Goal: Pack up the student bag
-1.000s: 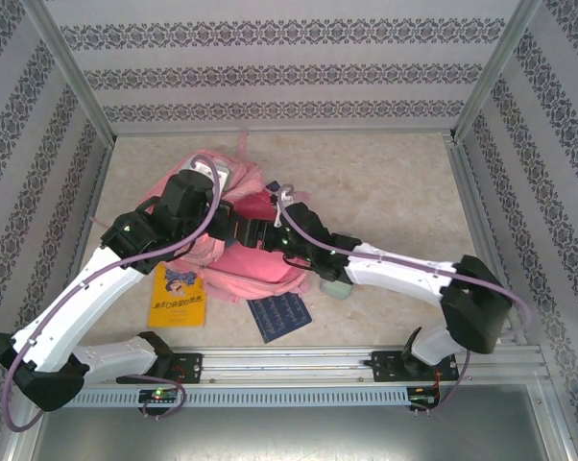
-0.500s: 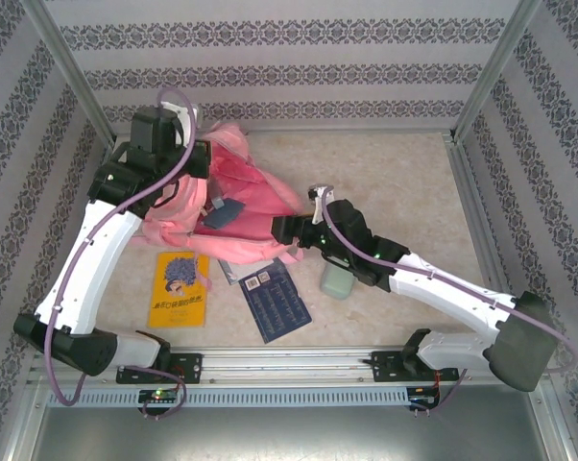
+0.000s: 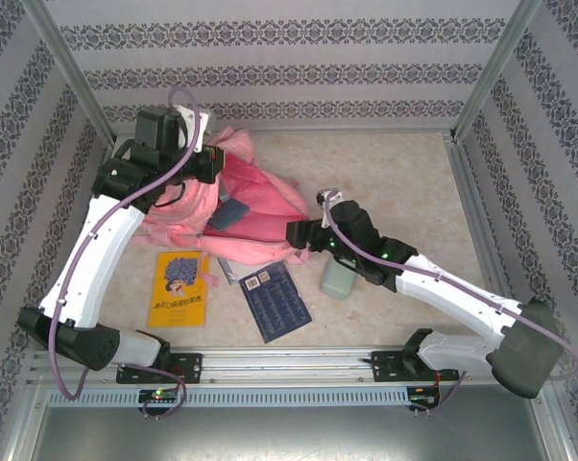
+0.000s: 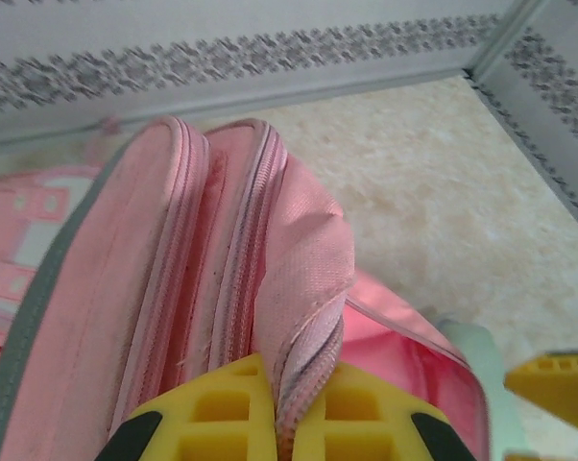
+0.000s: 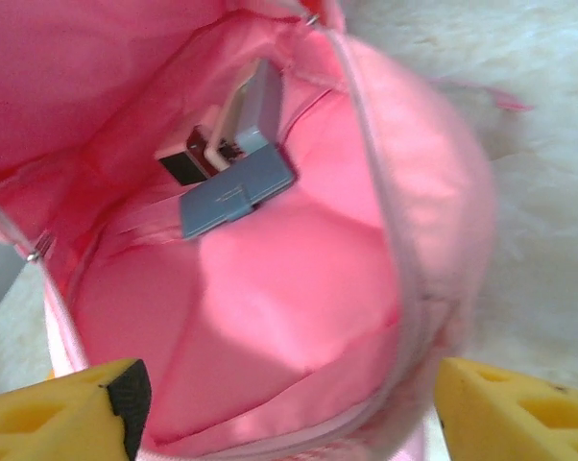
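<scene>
At the left wrist the bottom edge is cutting off the left gripper [image 4: 284,423], leaving only part of its yellow fingers [image 4: 212,418], and the left edge is cropping the bag [image 4: 126,288]. From above, the left arm [image 3: 95,252] is covering the bag's left side, the bag is hiding most of a thin book [image 3: 229,273], and the right arm [image 3: 450,293] is lying over part of a pale green bottle [image 3: 335,280]. Print on the yellow book [image 3: 179,288] and the dark blue card [image 3: 277,303] is showing too small to read. Blur is smearing a grey-blue thing [image 5: 233,197] inside the bag, and the bottom edge is cropping the right gripper [image 5: 294,418]
</scene>
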